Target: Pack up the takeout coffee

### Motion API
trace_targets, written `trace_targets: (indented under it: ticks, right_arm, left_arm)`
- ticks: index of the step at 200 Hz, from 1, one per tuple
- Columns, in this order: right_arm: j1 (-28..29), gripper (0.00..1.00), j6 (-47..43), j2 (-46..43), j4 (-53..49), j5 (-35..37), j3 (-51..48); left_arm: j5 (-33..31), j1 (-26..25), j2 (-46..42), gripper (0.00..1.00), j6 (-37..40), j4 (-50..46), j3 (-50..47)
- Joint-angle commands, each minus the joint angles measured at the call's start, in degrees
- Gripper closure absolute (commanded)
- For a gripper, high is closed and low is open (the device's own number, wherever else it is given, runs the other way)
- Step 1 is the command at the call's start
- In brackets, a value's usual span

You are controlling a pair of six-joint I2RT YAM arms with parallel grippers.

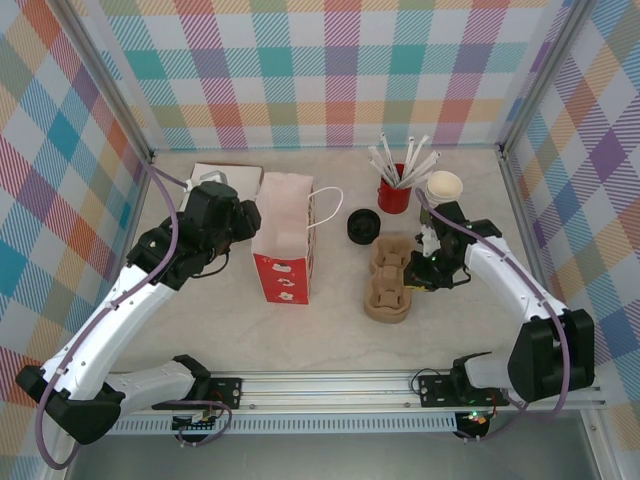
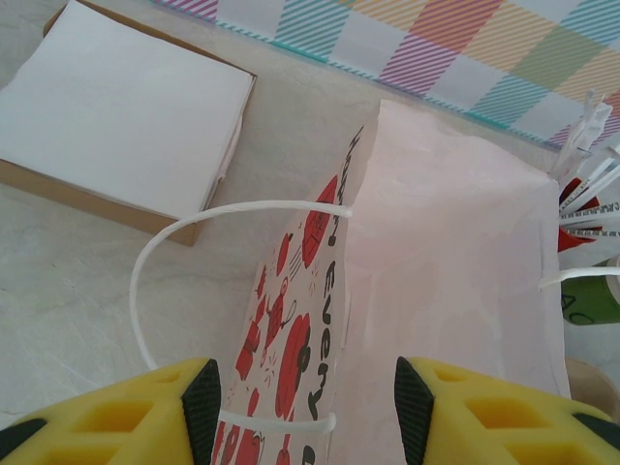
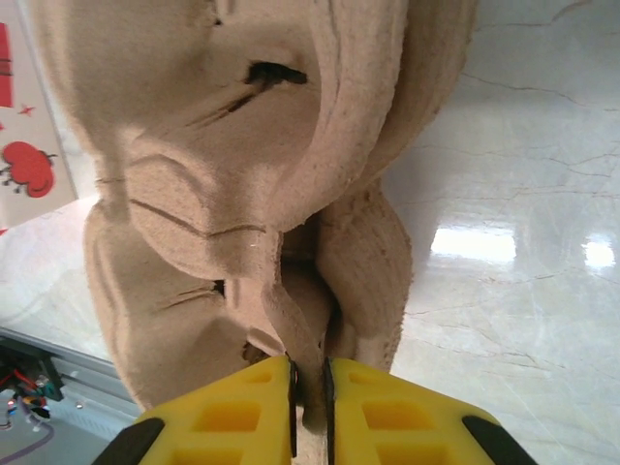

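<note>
Currently the left gripper (image 2: 306, 407) stands at the top of the red paper bag (image 1: 285, 250), its yellow fingers (image 2: 201, 407) apart on either side of the bag's upper edge and one white cord handle (image 2: 155, 262). Neither pad presses the paper, so it holds nothing. The bag stands upright left of the table's (image 1: 200, 320) middle.

The right gripper (image 3: 310, 397) is closing on a thin rim of the moulded pulp cup carrier (image 3: 242, 174), with the rim between the two pads. In the overhead view this gripper (image 1: 428, 262) sits at the carrier's (image 1: 388, 275) right side, right of the table's middle.

The takeout coffee (image 1: 363, 225) stands on the table between the bag and the carrier, just behind the carrier's back end, with its black lid facing up. It is clear of both grippers and outside the bag.

A flat stack of white napkins in a cardboard tray (image 1: 222, 178) lies towards the back left corner. A red cup of wrapped straws (image 1: 393, 195) stands near the back edge, and a stack of lidless cups (image 1: 444, 185) is just to its right.
</note>
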Motion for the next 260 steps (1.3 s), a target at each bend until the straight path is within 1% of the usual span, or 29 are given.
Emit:
trace_targets:
  ticks: [1, 40, 63, 96, 122, 143, 166, 197, 237, 260]
  right_arm:
    - [-0.7, 0.85, -0.77, -2.77, 2.21, -5.07, -1.04]
    - [-1.96, 0.9, -0.41, -5.55, 6.58, -13.29, -2.98]
    - [-2.7, 0.94, 0.12, -8.0, 8.87, -17.16, -3.03]
    - [-4.39, 0.96, 0.83, -11.83, 10.45, -20.99, -1.75]
    - [-6.09, 0.97, 1.2, -13.26, 10.86, -24.04, 0.23]
    - [-8.15, 0.97, 1.12, -15.08, 10.98, -25.98, 3.79]
    - [-12.12, 0.98, 1.37, -17.02, 11.2, -27.53, 9.62]
    - [-18.99, 0.98, 5.78, -17.17, 16.58, -36.76, 15.59]
    - [-19.58, 0.98, 13.18, -14.57, 24.04, -46.76, 21.29]
    - [-19.5, 0.97, 14.52, -14.12, 24.35, -49.35, 22.82]
  left_arm:
    - [0.61, -0.63, -0.66, 0.48, 1.53, -0.94, 1.75]
    - [1.46, -0.61, -1.81, 0.47, 1.99, -0.51, 1.82]
    - [3.34, -0.61, -2.6, 0.47, 2.65, 0.57, 1.75]
    - [8.62, -0.61, -4.24, 0.46, 3.56, 3.88, 1.22]
    - [13.02, -0.57, -5.53, 0.44, 3.99, 7.19, 0.58]
    - [18.32, -0.61, -5.91, 0.42, 4.66, 9.78, 0.52]
    - [26.62, -0.61, -5.64, 0.38, 5.12, 13.68, 1.02]
    - [38.77, -0.61, -3.24, 0.33, 4.65, 19.23, 2.83]
    - [50.88, -0.63, 4.37, 0.27, 3.57, 23.6, 8.45]
    - [55.42, -0.61, 8.76, 0.25, 0.97, 28.31, 10.39]
